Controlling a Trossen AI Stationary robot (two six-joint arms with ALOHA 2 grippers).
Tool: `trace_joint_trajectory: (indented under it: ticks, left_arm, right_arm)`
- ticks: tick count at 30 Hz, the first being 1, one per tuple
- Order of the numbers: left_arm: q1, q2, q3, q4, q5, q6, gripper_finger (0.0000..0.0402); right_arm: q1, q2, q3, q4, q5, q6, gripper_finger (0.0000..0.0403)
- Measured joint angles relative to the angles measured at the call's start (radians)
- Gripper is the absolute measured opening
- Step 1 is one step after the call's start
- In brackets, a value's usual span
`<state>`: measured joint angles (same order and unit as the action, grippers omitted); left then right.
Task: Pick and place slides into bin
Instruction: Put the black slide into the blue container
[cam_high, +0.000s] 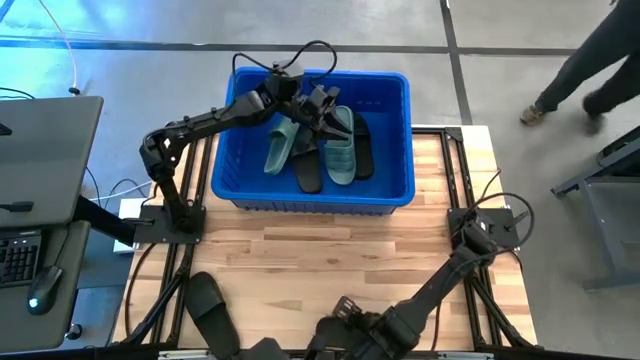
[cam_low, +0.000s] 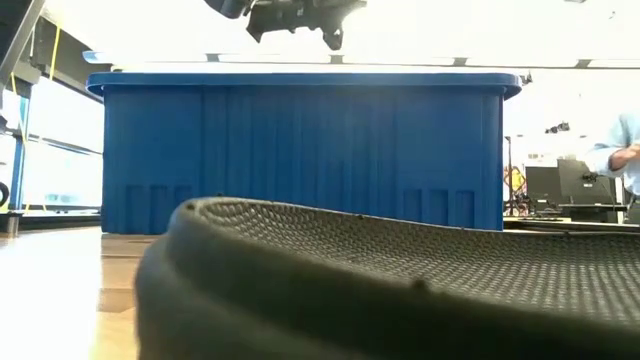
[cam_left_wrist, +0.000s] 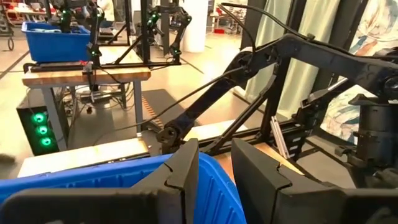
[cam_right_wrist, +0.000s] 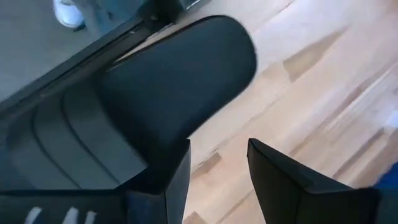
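Note:
The blue bin (cam_high: 320, 195) stands at the table's far middle. It holds two green slides (cam_high: 342, 145) and two black ones (cam_high: 308, 172). My left gripper (cam_high: 318, 105) hovers open and empty over the bin's far part, above its rim (cam_left_wrist: 124, 171); it also shows in the low view (cam_low: 300, 15). A black slide (cam_high: 210, 308) lies flat on the table at the near left. My right gripper (cam_right_wrist: 217, 180) is open at the near edge, low over the rounded end of another black slide (cam_right_wrist: 168, 87). A black slide (cam_low: 400, 280) fills the low view's foreground. My right gripper is open over the black slide's rounded end (cam_right_wrist: 180, 134). One finger (cam_right_wrist: 174, 186) overlaps that end's edge and the other stands over bare wood. I cannot tell whether the finger touches the slide, which lies flat on the table.
Bare wood (cam_high: 340, 250) lies between the bin and the near edge. A desk with a keyboard and mouse (cam_high: 40, 250) stands left of the table. A person (cam_high: 590, 60) walks on the floor at the far right.

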<state>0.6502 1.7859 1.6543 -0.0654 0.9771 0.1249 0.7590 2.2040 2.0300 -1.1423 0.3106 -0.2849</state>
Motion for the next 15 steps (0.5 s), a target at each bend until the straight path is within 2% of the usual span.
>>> trace_joint_trajectory:
  ticks: [4, 12, 15]
  left_arm:
    - [-0.009, 0.0, 0.0, -0.036, -0.001, 0.05, 0.0085]
    - [-0.01, 0.0, 0.0, -0.139, -0.002, 0.188, 0.0085]
    - [-0.01, 0.0, 0.0, -0.185, -0.003, 0.227, 0.0085]
  right_arm:
    - [0.01, 0.004, 0.001, -0.02, 0.022, 0.059, 0.0149]
    - [0.047, 0.009, 0.013, -0.235, 0.002, 0.477, 0.0149]
    - [0.069, 0.005, 0.019, -0.235, -0.03, 0.655, 0.0149]
